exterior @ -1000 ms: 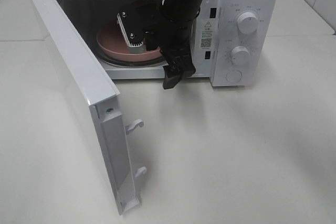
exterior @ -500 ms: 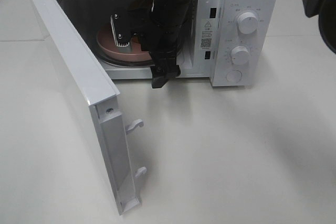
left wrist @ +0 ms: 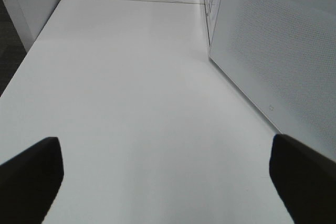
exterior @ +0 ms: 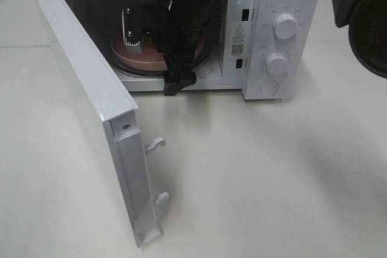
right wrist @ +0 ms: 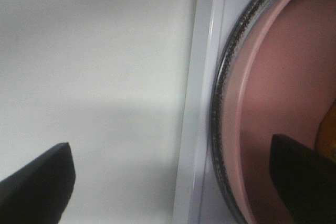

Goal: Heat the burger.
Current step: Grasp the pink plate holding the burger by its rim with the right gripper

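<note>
A pale desk (exterior: 272, 173) fills the high view. At its back stands a white microwave (exterior: 290, 4) with two round knobs on its right-hand panel. Its door (exterior: 84, 89) is swung wide open to the left and juts toward the viewer.

The black right arm (exterior: 187, 16) reaches down across the oven's opening. Over the last second it has slid leftward along the opening, and its lowest dark tip now hangs just before the front sill, left of where it was. A bulky arm joint has also come into the top right corner.

Inside the oven, a glass turntable (right wrist: 223, 103) carries a pink plate (right wrist: 283, 77), partly hidden by the arm in the high view.

The right gripper (right wrist: 170, 182) has its two dark fingers spread wide apart, holding nothing, above the sill and the plate's edge. The left gripper (left wrist: 167, 179) is likewise spread wide and empty, high over bare desk beside a white dotted panel of the microwave.

The burger (right wrist: 331, 127) shows only as an orange sliver on the plate, inside the oven.
</note>
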